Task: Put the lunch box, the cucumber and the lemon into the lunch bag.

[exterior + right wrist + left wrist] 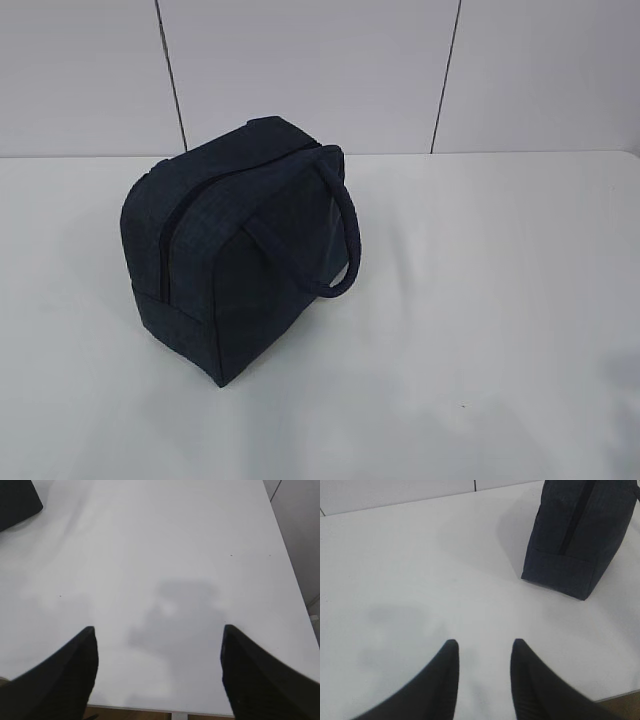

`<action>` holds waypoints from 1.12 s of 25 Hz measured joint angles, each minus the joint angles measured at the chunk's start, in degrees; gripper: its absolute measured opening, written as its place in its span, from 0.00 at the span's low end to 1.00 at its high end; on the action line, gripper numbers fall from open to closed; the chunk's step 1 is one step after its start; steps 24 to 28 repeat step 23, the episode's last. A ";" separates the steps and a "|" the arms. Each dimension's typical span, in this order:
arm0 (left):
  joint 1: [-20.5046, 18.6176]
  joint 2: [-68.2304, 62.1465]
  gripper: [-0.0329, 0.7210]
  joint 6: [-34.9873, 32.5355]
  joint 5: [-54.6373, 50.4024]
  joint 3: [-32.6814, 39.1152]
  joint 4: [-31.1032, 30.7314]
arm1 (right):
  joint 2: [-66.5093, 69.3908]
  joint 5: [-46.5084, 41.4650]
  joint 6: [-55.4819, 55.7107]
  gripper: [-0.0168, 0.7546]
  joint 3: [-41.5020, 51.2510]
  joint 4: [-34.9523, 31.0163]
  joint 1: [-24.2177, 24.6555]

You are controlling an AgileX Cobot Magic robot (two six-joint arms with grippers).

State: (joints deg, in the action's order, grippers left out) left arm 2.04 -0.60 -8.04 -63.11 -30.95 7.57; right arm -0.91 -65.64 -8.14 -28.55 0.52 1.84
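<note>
On the white table, left of centre, the lunch bag standing alone, upright, zip line running along its top and down the near-left end, apparently shut. One looped handle drooping over the right face. No lunch box, no cucumber, no lemon anywhere in any view — inside the bag already, judging by the bare table, though impossible to confirm with the bag closed.

Left gripper well above bare table, jaws partly open, a narrow gap between the two dark fingers, nothing between them. Bag off to the upper right of that wrist view, near but not touching. Right gripper spread wide, empty too, only shadow on the tabletop beneath; just a dark corner of the bag at the top left of its view.

Probably the tail end of the job: both arms clear, nothing gripped. Best handling from here: hands kept well apart from the bag, no brushing that hanging handle, no nudging the soft fabric sides. If the zip needs a last check, approach from the left end where the zip line shows, slow and straight, bag steadied from the opposite side against tipping.
</note>
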 joint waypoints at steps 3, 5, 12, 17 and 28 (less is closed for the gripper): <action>0.00 0.00 0.38 0.00 0.00 0.00 0.00 | 0.00 0.00 0.00 0.77 0.00 0.00 0.00; 0.00 0.00 0.38 0.00 0.00 0.00 0.00 | 0.00 0.00 0.00 0.77 0.00 0.00 0.00; 0.00 0.00 0.36 0.00 0.00 0.00 0.00 | 0.00 0.00 0.00 0.77 0.00 0.00 0.00; 0.00 0.00 0.36 0.00 0.00 0.00 0.00 | 0.00 0.00 0.00 0.77 0.00 0.00 0.00; 0.00 0.00 0.36 0.00 0.00 0.00 0.00 | 0.00 0.00 0.00 0.77 0.00 0.00 0.00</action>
